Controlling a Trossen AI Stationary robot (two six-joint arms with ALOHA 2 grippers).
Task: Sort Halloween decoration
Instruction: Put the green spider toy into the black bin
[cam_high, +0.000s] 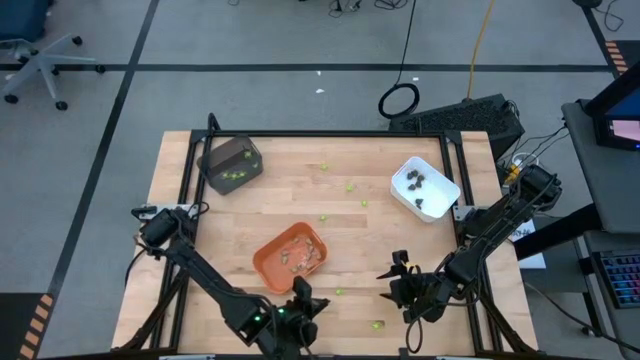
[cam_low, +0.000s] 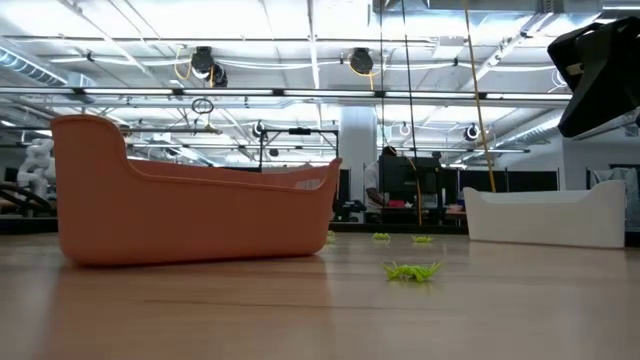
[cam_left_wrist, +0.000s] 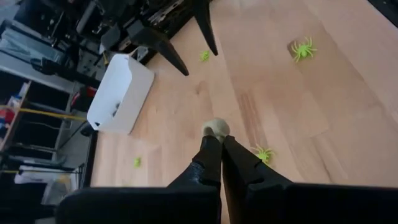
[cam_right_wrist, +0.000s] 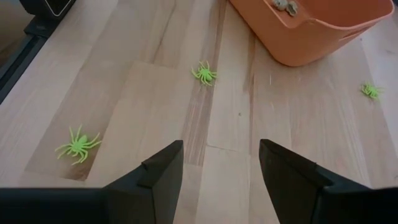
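- Holding a small tan-grey piece (cam_left_wrist: 216, 129) in the very tips of our left gripper (cam_left_wrist: 217, 144), whose fingers are closed on it, we hover near the front edge of the table (cam_high: 440, 250), just in front of the orange tray (cam_high: 290, 254).
- Only the tips pinch the piece, so we judge the hold thin: a quick swing or a jolt could flick it loose, and it could roll off the near edge.
- Tan-grey pieces already lie in the orange tray, so that looks like its home; if we let go too early, or too high, it may bounce out over the low rim.
- Our right gripper (cam_right_wrist: 221, 165) hangs with its fingers spread and empty above bare wood, lime-green spiders (cam_right_wrist: 78, 145) lying close by; a careless descent could push one away rather than straddle it.
- More green spiders are scattered across the table, some near the front edge, where a nudge could send them off.
- The two grippers work close together at the front, so crossing paths risks a knock.
- The white tray (cam_high: 424, 187) and dark grey tray (cam_high: 231, 164) stand well apart at the back.
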